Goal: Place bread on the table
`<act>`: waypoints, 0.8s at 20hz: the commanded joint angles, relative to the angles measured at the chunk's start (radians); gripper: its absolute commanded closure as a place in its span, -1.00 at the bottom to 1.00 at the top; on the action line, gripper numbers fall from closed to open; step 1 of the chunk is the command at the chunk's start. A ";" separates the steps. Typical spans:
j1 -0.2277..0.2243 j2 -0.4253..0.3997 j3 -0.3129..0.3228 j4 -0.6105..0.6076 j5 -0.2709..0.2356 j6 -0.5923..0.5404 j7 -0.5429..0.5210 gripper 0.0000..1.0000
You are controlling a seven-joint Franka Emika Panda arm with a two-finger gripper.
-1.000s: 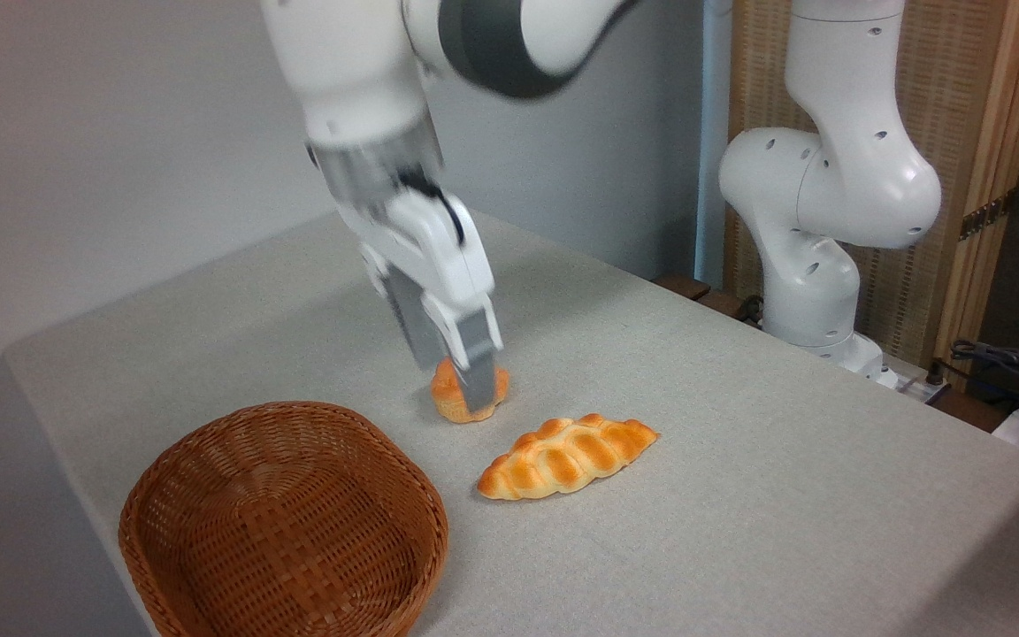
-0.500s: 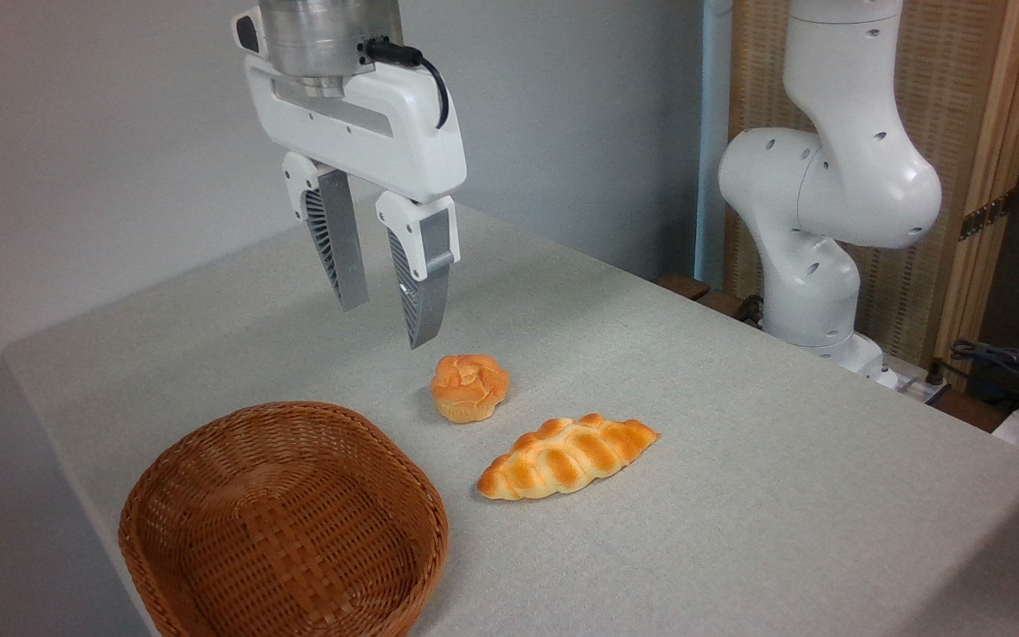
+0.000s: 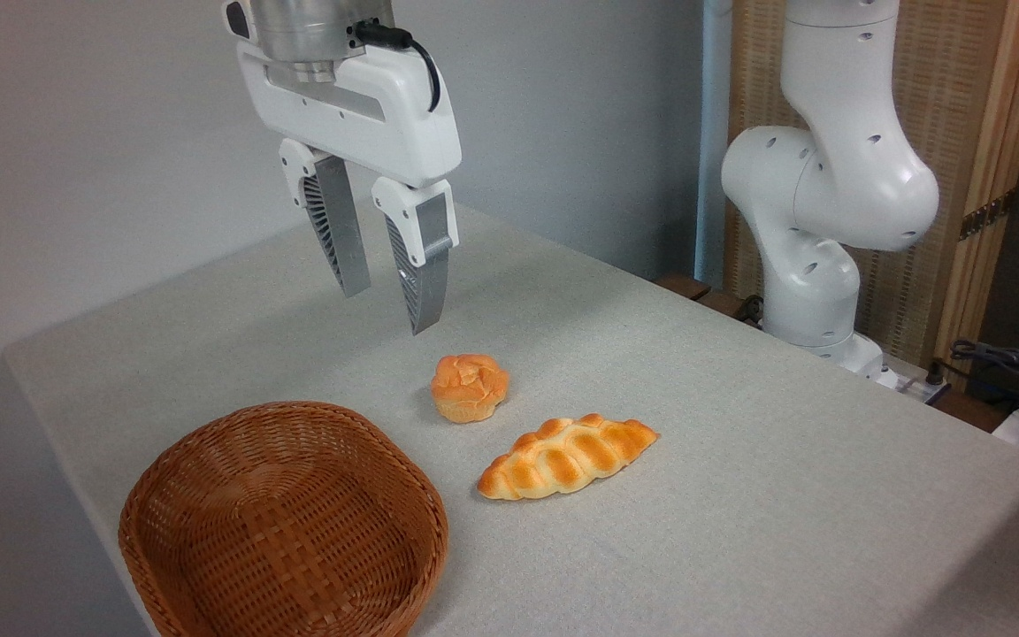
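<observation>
Basket (image 3: 284, 522): A brown woven basket is seen closest, at the front left of the table. Nothing is seen inside it.

Bread (image 3: 568, 456): The long braided loaf is found lying flat on the cloth, to the right of the basket and apart from it. It is not held by anything.

Bun (image 3: 469, 387): A small round orange bun is seen just behind the loaf, near it but not touching.

Table (image 3: 784, 495): A grey-beige cloth is spread over it. Both breads are resting on it.

Gripper (image 3: 387, 310): It is hung in the air above and behind the bun. Its two fingers are held apart, and nothing is caught between them.

Step in hand: The job looks done, since the bread is already on the table and has been let go.

How to do it well: The gripper should be kept high and lifted straight up, so the bun and loaf are not bumped. The loaf should be left where it lies.

Arm base (image 3: 815, 230): The white arm base is seen farthest back, at the right edge.
</observation>
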 commanded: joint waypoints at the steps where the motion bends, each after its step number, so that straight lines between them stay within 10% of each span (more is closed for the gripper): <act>1: -0.026 0.013 0.035 0.012 -0.006 -0.013 0.032 -1.00; 16: -0.032 -0.002 0.035 -0.050 0.052 0.042 0.034 -1.00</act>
